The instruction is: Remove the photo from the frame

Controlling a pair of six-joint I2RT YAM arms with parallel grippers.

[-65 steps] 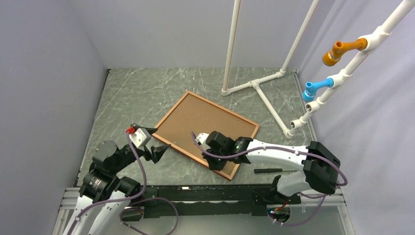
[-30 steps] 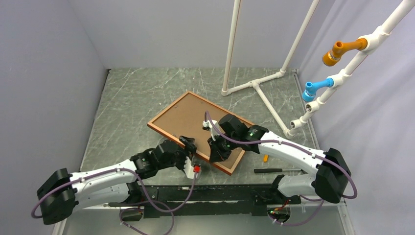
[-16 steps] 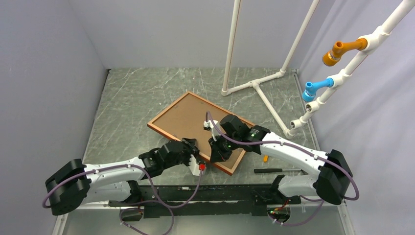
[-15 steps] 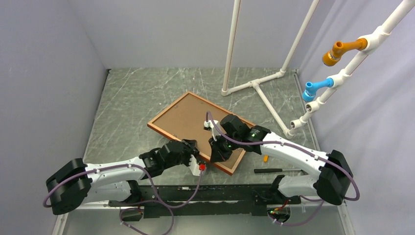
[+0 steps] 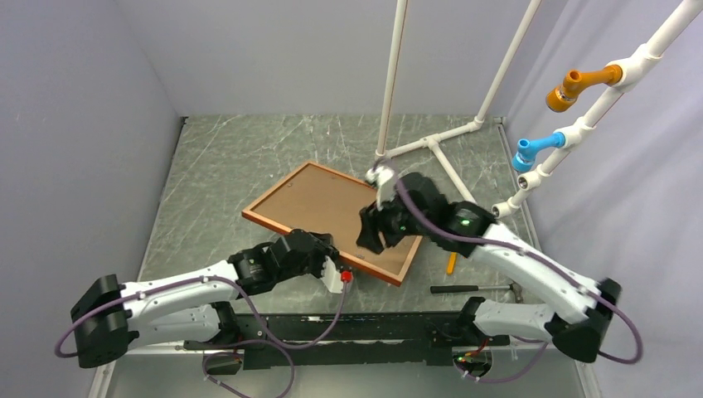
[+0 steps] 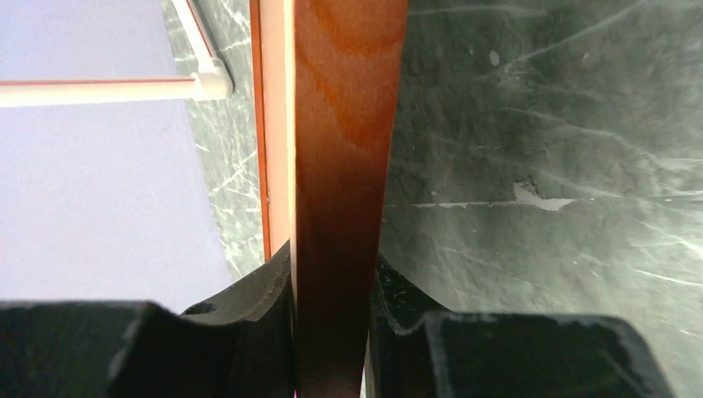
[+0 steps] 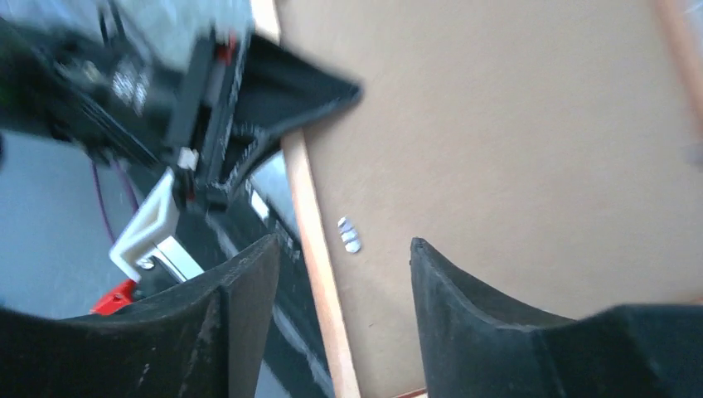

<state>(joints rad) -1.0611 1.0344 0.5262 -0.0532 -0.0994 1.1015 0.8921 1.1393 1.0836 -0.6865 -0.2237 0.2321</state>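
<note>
While the frame (image 5: 264, 222) is back-up and tilted, the left hand (image 5: 325, 251) has clamped its near edge. A second ago its fingers stood wide beside that edge; in the left wrist view the two black fingers (image 6: 265, 332) now press either side of the reddish wood (image 6: 340, 166). The right hand (image 5: 373, 236), which half a second ago sat low and shut on the near right part of the back, has risen and moved toward the far right edge. Its fingers (image 7: 240, 315) are parted and hold nothing. Below it shows the photo (image 7: 497, 124), its plain brown board up, inside the frame's border, with a small metal clip (image 7: 349, 235) at that edge. The frame's near edge is now held up off the table.
</note>
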